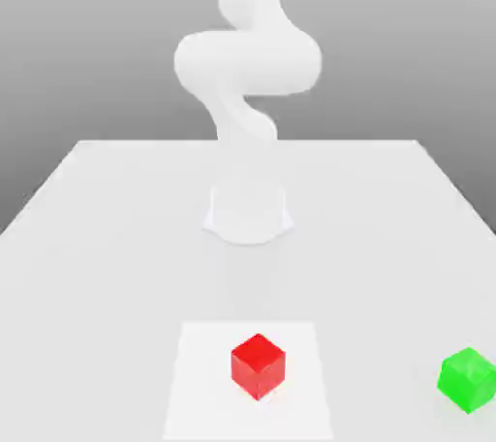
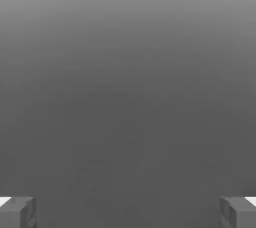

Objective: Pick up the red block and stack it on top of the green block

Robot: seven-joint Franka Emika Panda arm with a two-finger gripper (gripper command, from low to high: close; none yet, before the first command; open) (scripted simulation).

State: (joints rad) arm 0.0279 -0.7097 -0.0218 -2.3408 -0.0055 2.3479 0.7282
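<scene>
The red block is a small glossy cube resting on a lighter square patch near the table's front edge. Off to the exterior view's right, the green block sits on the table, well apart from the red one. In the hand view my gripper is open: its two grey fingertips stand far apart with nothing between them, against a plain grey background.
The white arm's base stands at the middle of the white table, its links rising behind it. The table's front edge lies just past the blocks.
</scene>
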